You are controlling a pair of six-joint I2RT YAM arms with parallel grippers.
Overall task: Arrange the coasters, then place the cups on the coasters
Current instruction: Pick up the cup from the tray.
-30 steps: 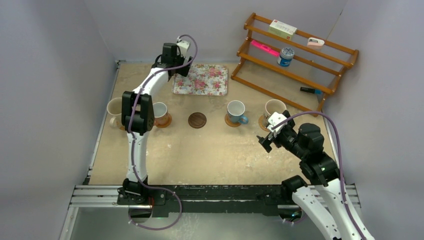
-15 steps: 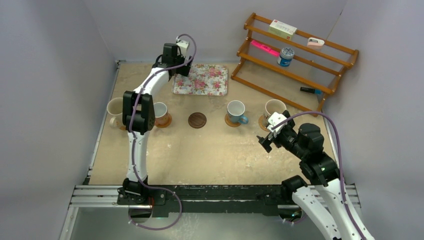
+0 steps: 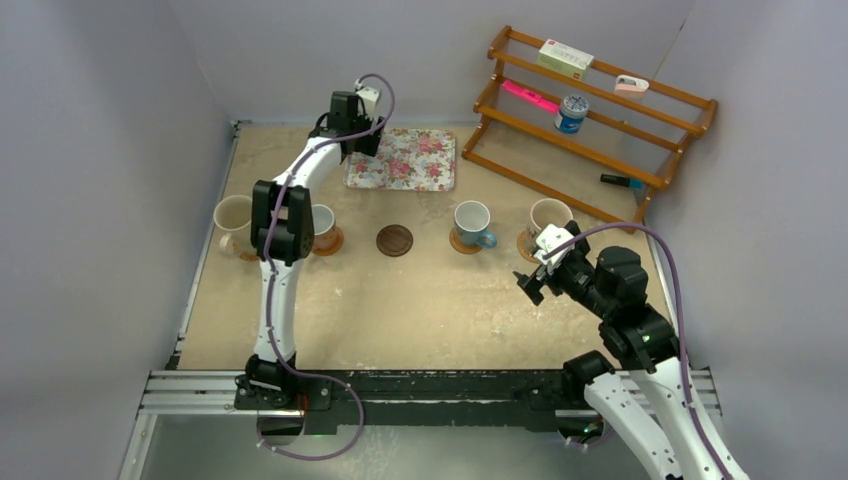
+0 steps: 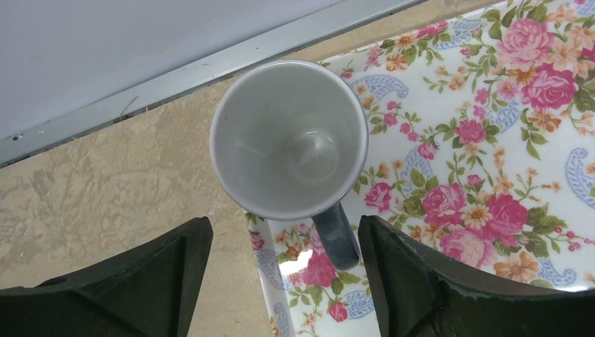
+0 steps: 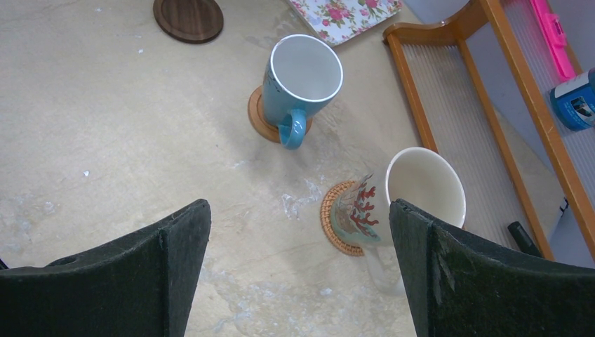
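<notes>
Left fingers (image 4: 133,281) started closing, still spread, not yet pinching handle of small grey-blue ceramic mug (image 4: 291,140) at corner of flowery rectangular tray (image 4: 491,140). Round dark wooden coaster (image 3: 394,240) waited bare for it. Right fingers (image 5: 105,281) wide apart.

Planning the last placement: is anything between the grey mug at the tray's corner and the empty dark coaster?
Nothing but the tray is. The grey mug sits at the tray's corner under the left hand; only part of the tray and bare table lie between it and the dark coaster.
</notes>
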